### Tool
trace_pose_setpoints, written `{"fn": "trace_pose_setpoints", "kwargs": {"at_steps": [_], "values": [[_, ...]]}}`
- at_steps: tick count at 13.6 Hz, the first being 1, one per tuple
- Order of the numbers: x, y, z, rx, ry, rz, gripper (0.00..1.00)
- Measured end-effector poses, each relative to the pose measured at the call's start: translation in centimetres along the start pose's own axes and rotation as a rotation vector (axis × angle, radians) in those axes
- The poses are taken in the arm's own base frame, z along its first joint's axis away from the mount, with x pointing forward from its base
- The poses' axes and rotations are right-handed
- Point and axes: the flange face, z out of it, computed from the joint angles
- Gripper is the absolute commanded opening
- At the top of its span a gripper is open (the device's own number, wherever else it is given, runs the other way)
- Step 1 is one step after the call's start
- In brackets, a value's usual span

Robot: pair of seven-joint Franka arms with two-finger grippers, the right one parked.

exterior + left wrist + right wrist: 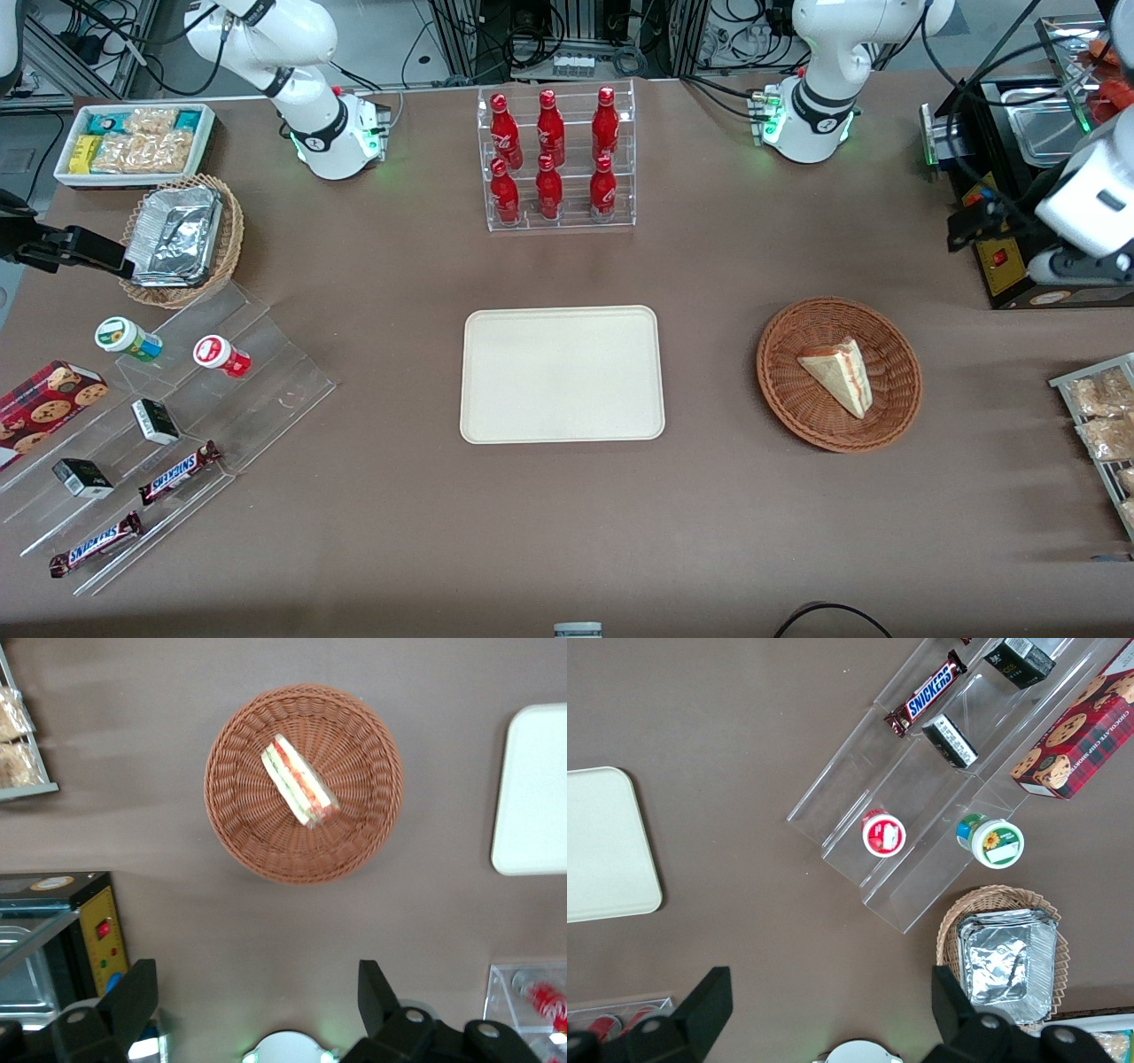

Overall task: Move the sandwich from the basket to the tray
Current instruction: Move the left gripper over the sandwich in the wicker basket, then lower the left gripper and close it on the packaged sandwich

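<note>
The sandwich point(840, 376) is a pale bread wedge with red and yellow filling along its cut edge. It lies in the round reddish-brown wicker basket point(784, 390). Both also show in the left wrist view: sandwich point(299, 780), basket point(239, 833). The cream rectangular tray point(562, 374) lies bare beside the basket, toward the parked arm's end; its edge shows in the left wrist view point(532, 788). My left gripper point(967, 223) hangs high over the table, farther from the front camera than the basket, toward the working arm's end. It point(257, 992) is open and empty, well clear of the basket.
A clear rack of red bottles point(554, 159) stands farther from the front camera than the tray. A black appliance point(1019, 257) with a metal pan sits close to my gripper. A wire rack of snack packets point(1103, 425) lies at the working arm's end.
</note>
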Motion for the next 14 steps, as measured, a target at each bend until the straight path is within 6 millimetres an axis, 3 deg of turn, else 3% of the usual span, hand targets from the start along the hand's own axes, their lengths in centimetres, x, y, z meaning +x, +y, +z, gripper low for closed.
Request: {"fn": "trace_pose_setpoints", "kwargs": {"at_steps": [3, 6, 11, 14], "values": [[2.4, 0.3, 5.3, -0.003, 0.024, -0.116, 1.0], [3.4, 0.3, 11.2, -0.014, 0.065, -0.28, 1.0], [3.2, 0.8, 20.4, -0.059, 0.151, -0.565, 1.0], [2.5, 1.0, 24.4, -0.082, 0.182, -0.651, 1.0]]}}
